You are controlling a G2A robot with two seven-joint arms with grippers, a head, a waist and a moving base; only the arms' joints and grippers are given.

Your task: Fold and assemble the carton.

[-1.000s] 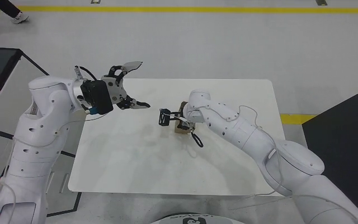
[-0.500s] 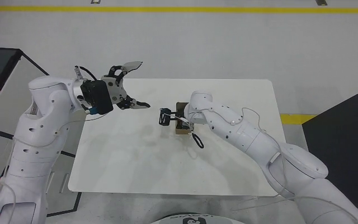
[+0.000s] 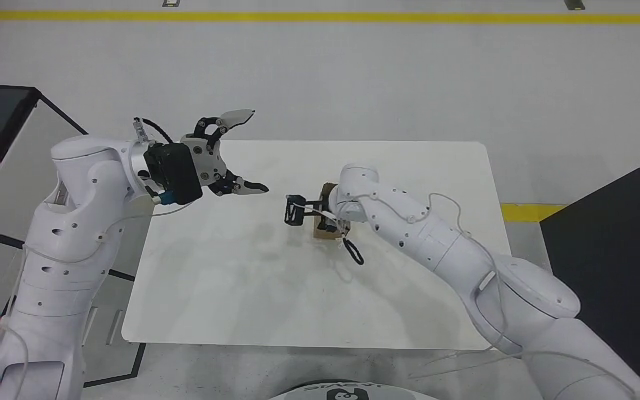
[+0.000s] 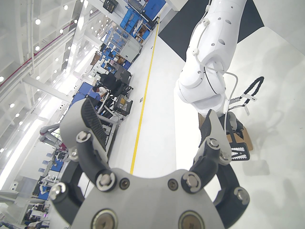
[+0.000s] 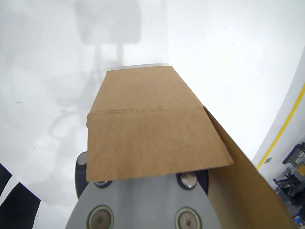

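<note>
A small brown carton point(image 3: 325, 226) sits near the middle of the white table point(image 3: 420, 300), at the wrist of my right arm. In the right wrist view a creased carton panel point(image 5: 147, 125) lies over my right gripper and hides its tips, and a second wall point(image 5: 250, 179) rises beside it. The left wrist view shows my right gripper point(image 4: 234, 141) against the carton point(image 4: 247, 140). My left gripper point(image 3: 255, 150) hangs open and empty above the table's back left part, well apart from the carton; its jaws stand wide in the left wrist view point(image 4: 147, 107).
A black cable loop point(image 3: 351, 249) hangs from my right wrist just in front of the carton. A dark stand point(image 3: 15, 110) is off the table's left side. Bare tabletop lies in front of and to the right of the carton.
My right wrist and the carton stayed nearly in place. The left arm has not moved.
</note>
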